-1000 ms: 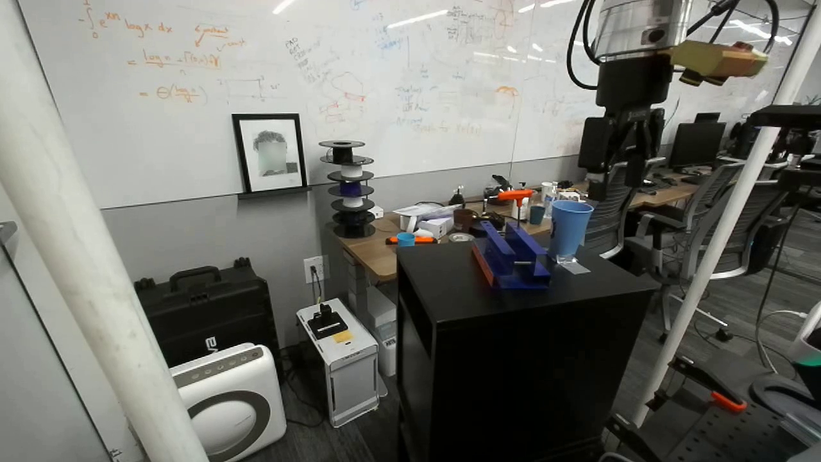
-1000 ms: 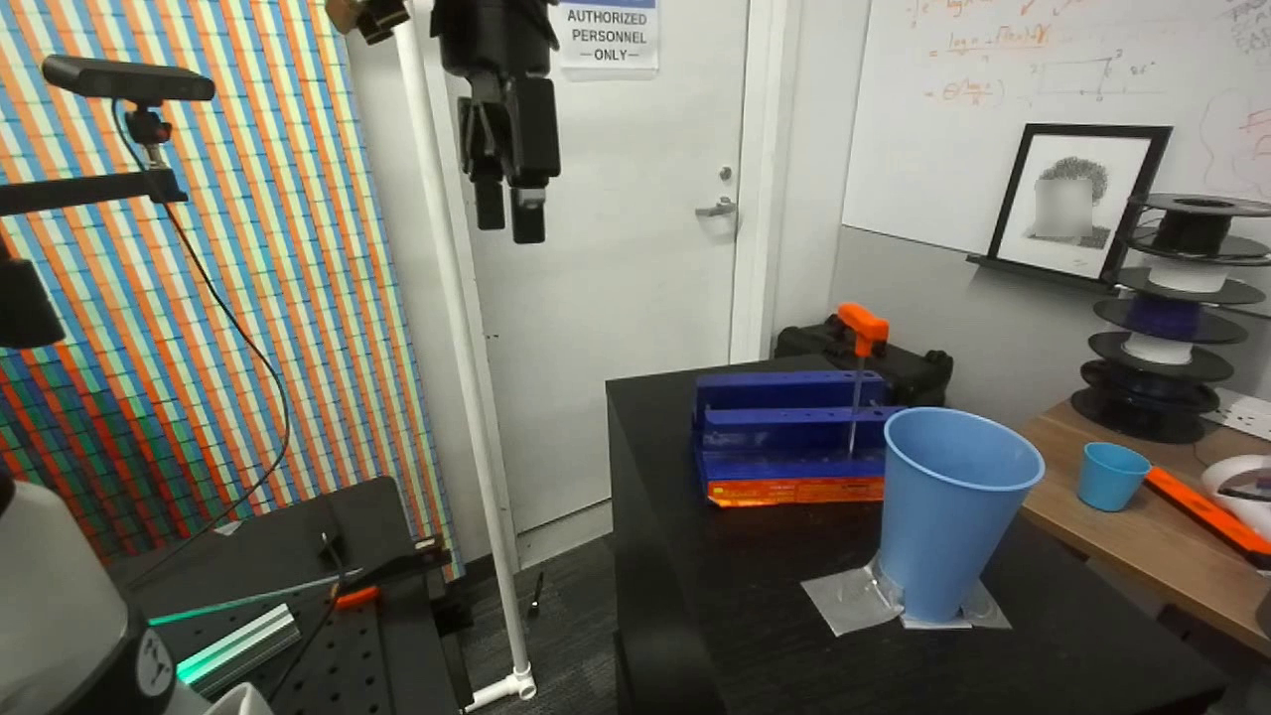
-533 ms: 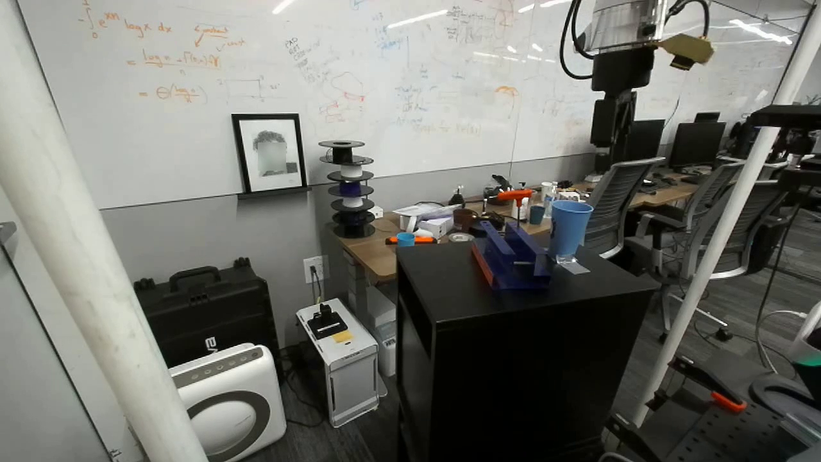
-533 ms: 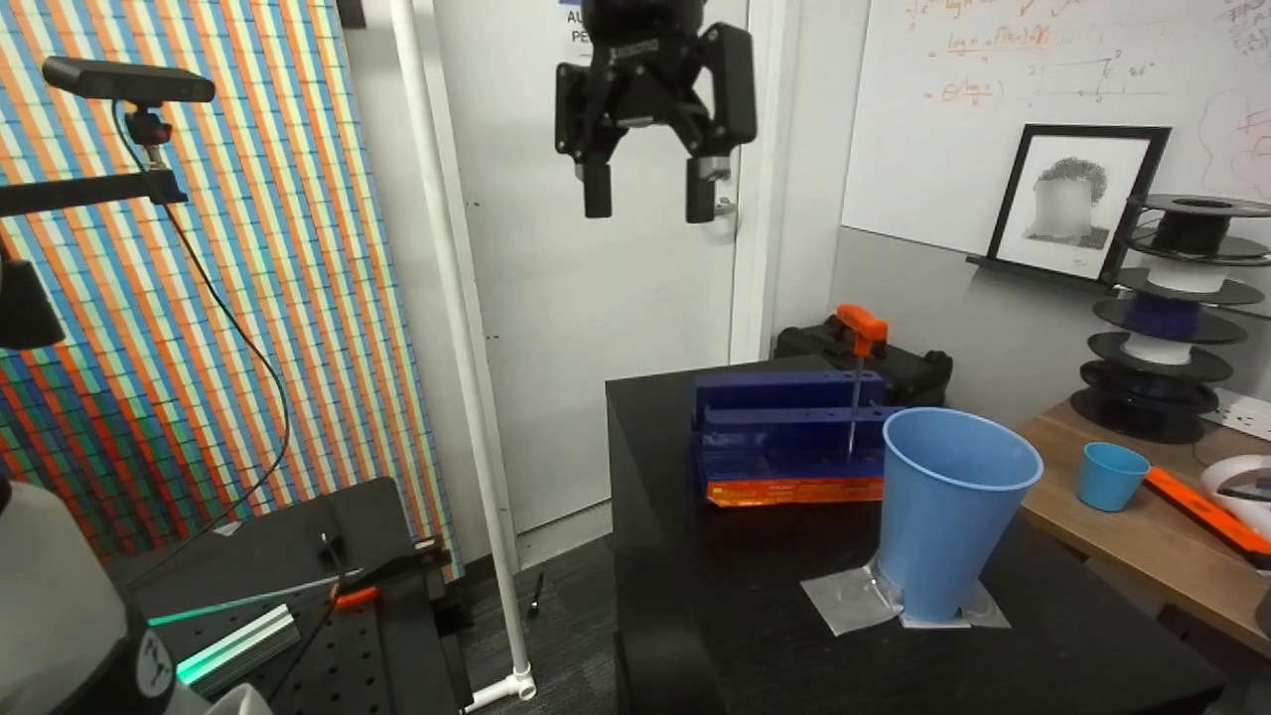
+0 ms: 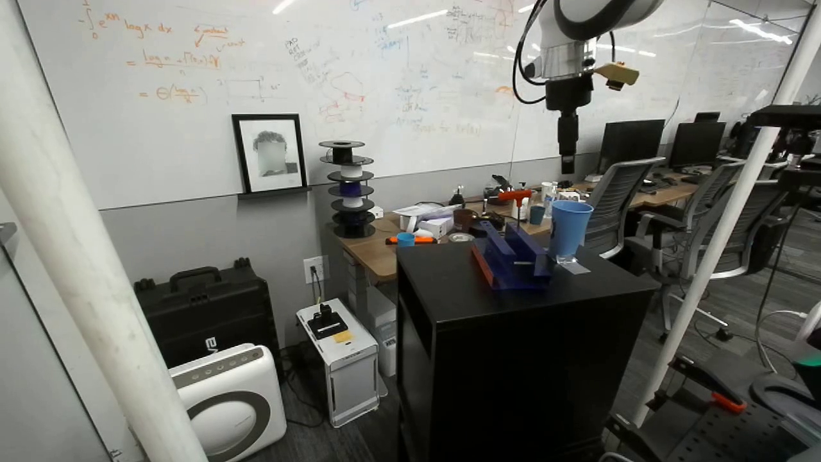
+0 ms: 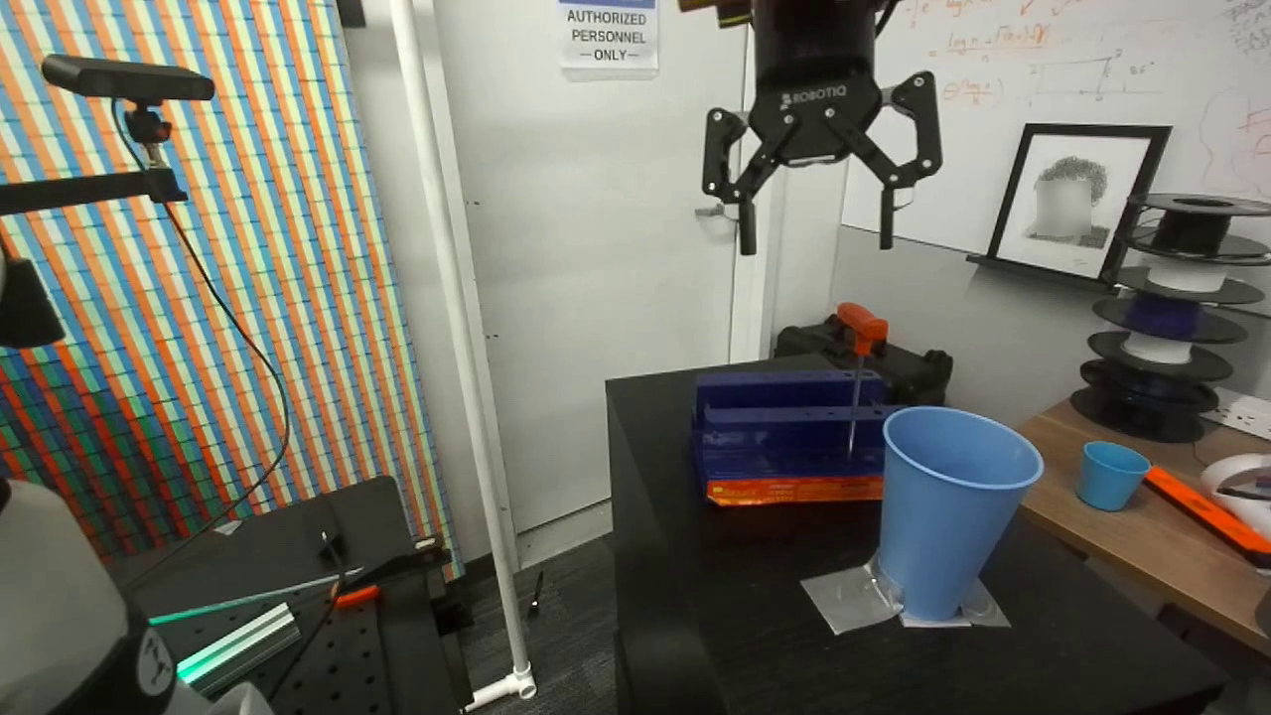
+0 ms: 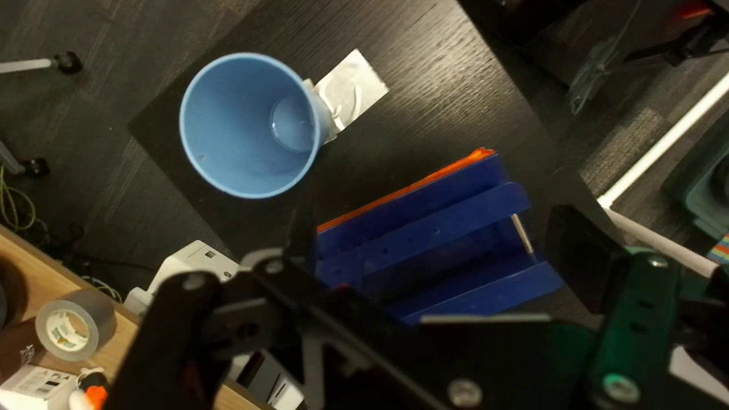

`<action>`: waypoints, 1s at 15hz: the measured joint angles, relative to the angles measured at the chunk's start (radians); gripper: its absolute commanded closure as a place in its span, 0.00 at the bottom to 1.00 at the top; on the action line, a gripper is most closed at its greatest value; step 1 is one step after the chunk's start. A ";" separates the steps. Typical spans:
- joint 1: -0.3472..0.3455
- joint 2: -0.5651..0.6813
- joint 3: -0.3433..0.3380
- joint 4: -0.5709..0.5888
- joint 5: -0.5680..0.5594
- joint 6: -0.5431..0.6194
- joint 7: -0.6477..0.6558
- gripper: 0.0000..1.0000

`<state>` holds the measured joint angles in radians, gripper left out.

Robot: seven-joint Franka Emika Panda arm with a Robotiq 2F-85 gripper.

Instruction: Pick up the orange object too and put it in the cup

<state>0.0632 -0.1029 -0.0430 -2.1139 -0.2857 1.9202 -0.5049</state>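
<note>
- Step, judged: approach; black two-fingered gripper (image 6: 817,246) hung overhead, jaws spread, empty.
- Orange T-handled, metal-shafted tool (image 6: 863,333) stood in dark-blue channelled holder (image 6: 765,432), near light-blue tapered plastic cup (image 6: 948,526).
- Next move likely needed centring, descent.

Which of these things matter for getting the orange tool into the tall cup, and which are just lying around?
For the job: orange tool, tall cup, blue holder the tool stands in, gripper.

Just lying about: spools, tape roll, small cup, black case, framed portrait.

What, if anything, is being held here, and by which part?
Nothing is held: the gripper hangs open and empty; the orange-handled tool stands below, at the blue holder.
</note>
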 measured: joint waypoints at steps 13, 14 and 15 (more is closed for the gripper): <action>-0.030 0.398 0.039 0.324 -0.064 0.091 -0.228 0.00; -0.031 0.407 0.044 0.325 -0.064 0.099 -0.238 0.12; -0.031 0.413 0.050 0.325 -0.064 0.106 -0.246 0.25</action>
<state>0.0321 0.3099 0.0068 -1.7892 -0.3497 2.0260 -0.7512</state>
